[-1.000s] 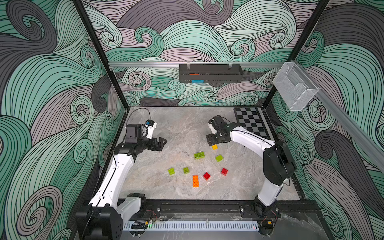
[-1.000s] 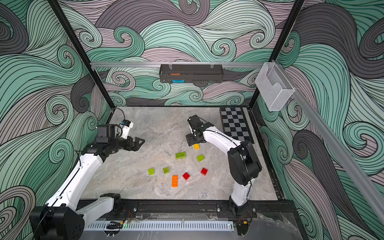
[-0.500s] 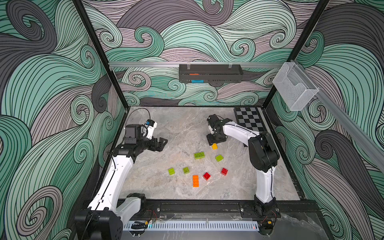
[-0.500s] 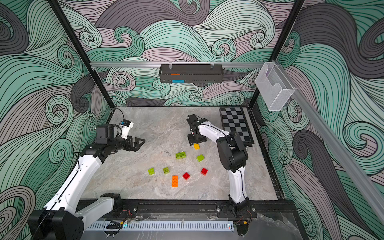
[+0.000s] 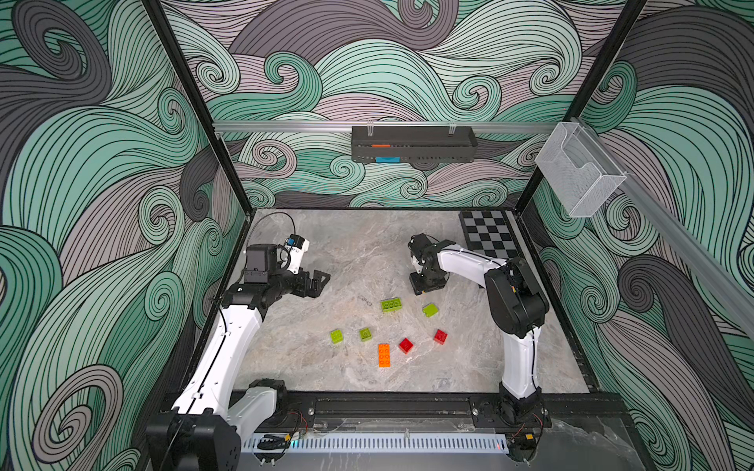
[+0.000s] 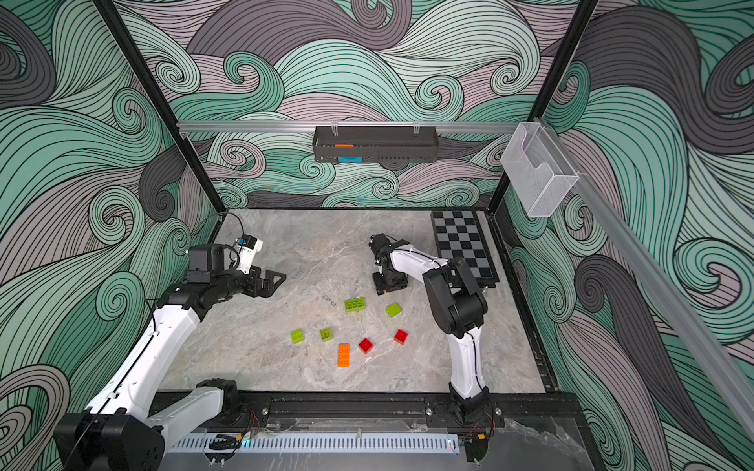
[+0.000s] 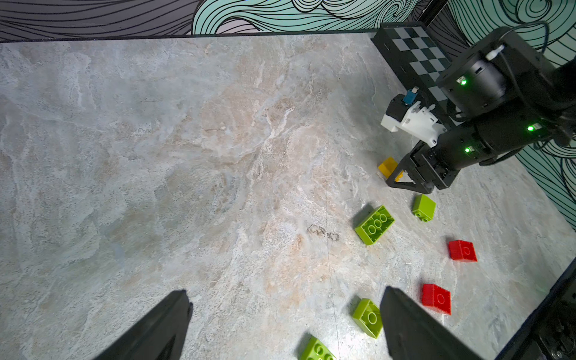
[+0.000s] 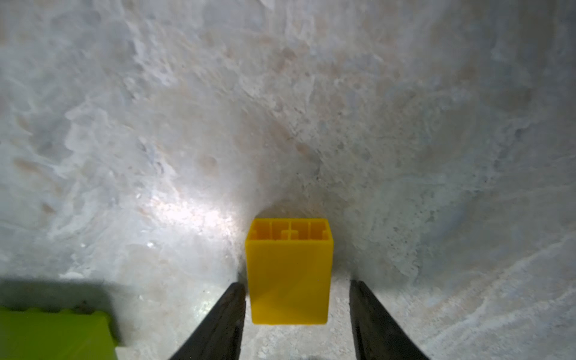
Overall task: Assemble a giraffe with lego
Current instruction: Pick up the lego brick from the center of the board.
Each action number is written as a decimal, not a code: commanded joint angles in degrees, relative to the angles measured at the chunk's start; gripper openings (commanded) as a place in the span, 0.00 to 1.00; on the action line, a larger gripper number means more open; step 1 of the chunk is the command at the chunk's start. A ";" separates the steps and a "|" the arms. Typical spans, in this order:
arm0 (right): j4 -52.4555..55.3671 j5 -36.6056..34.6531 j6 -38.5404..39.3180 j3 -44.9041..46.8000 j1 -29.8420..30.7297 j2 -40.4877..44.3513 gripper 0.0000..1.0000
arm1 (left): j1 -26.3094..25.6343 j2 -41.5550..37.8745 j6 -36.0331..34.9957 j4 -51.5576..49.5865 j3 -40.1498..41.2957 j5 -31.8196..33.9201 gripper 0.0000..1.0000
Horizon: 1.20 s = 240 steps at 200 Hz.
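The lego lies as separate bricks on the marble table; no giraffe is in view. My right gripper points down at the yellow brick, which lies on its side between the jaws. One finger is almost touching it and a gap shows at the other. Nearer the front lie a long green brick, a tilted green one, two small green ones, two red ones and the orange brick. My left gripper hovers wide open at the left, holding nothing.
A folded chessboard lies at the table's back right, close behind the right arm. A black tray hangs on the back wall and a clear bin on the right rail. Bare marble lies between the two grippers.
The right arm has folded its elbow in and set its gripper down over the yellow brick, with the jaws narrowing around it. The left arm has not moved.
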<state>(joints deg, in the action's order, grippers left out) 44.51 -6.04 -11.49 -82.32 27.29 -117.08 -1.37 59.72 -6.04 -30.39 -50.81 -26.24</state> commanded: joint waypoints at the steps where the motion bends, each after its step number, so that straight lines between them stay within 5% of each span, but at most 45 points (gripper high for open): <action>1: -1.18 1.12 -0.02 0.44 -0.44 0.10 0.52 | -0.04 -1.08 -0.46 0.25 -0.15 -1.01 0.99; 88: -2.56 5.54 3.03 2.56 -0.59 3.04 0.13 | -0.04 -1.66 -0.63 -1.42 -1.43 -3.14 0.99; 155: -10.05 12.84 6.50 10.35 2.22 24.61 0.10 | -1.62 -0.37 0.42 -2.04 -3.53 -8.74 0.99; 192: -15.74 24.19 -13.68 11.40 0.88 31.99 0.03 | -7.72 3.61 -1.69 -4.43 -9.79 -8.21 0.99; 240: -44.18 31.83 -53.19 21.10 -1.63 38.69 0.00 | -19.09 13.70 -7.01 -3.09 -23.01 -5.32 0.99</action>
<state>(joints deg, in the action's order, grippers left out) 17.23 20.36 -39.68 -64.82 26.52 -80.42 -15.84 69.52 -8.71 -33.41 -67.07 -32.29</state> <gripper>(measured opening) 0.345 0.987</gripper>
